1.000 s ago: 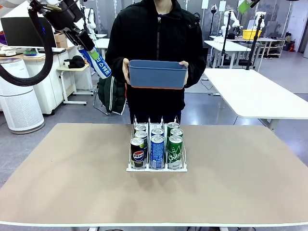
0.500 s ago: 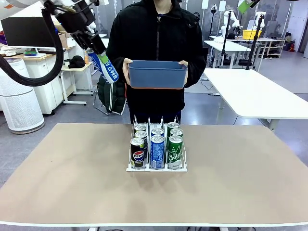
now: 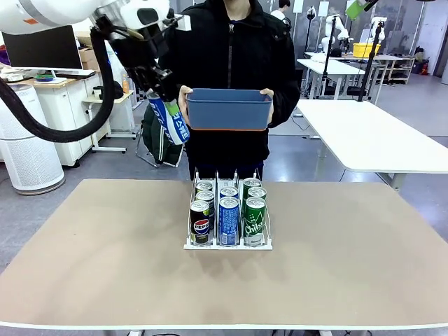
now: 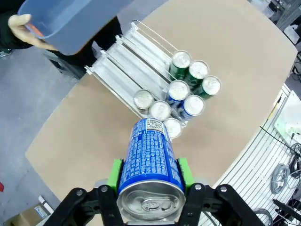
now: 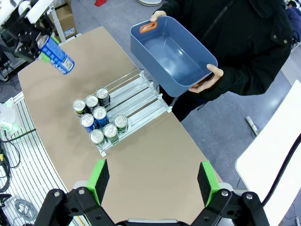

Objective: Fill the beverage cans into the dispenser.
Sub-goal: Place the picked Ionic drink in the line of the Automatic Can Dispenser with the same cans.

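Front view, blue bin [image 3: 229, 108] above dispenser [image 3: 227, 241]

The left gripper's [image 4: 149, 181] green pads show on both sides of the blue can [image 4: 150, 160] squeezed between its jaws. The back cans in the dispenser [image 3: 227, 241] hide behind the front ones. The blue bin [image 4: 70, 21] is cut off at the top of the left wrist view.

The front black can [image 3: 200, 225] reads "pepsi"; the front green can [image 3: 255, 222] reads "Chilsung".
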Action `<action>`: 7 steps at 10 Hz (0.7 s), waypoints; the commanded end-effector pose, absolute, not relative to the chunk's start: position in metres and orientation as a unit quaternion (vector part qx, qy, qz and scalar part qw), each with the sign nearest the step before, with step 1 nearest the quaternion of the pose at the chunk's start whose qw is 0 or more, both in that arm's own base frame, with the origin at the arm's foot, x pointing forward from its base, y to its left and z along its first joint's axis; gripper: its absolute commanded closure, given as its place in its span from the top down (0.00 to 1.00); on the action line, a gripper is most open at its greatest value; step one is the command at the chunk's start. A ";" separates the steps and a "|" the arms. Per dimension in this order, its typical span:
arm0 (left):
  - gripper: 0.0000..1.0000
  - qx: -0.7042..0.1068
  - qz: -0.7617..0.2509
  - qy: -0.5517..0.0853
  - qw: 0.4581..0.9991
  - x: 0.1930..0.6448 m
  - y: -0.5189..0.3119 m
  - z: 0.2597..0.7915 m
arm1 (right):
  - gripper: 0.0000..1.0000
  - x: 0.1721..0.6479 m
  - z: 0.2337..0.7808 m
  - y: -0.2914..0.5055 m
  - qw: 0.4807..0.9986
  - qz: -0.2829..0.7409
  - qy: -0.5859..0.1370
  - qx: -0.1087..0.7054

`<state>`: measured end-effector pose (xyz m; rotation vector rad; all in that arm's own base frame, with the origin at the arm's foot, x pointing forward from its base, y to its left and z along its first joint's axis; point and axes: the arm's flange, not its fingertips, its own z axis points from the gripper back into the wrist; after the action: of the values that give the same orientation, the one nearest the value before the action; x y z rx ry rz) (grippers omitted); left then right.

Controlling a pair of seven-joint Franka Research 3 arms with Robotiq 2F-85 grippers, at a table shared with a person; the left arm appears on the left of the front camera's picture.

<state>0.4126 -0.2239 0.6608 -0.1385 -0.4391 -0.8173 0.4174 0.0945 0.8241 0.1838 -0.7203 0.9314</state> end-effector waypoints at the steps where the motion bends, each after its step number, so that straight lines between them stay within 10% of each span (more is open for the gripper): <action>1: 0.57 -0.081 -0.396 -0.203 0.892 0.399 -0.247 0.648 | 1.00 0.416 0.823 0.094 0.829 0.436 -0.339 0.088; 7: 0.57 -0.094 -0.401 -0.172 0.895 0.392 -0.285 0.619 | 1.00 0.416 0.823 0.094 0.829 0.436 -0.339 0.088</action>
<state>0.3950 -0.2879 0.6150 -0.2311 -0.3481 -0.8254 0.4174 0.0945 0.8241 0.1837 -0.7203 0.9315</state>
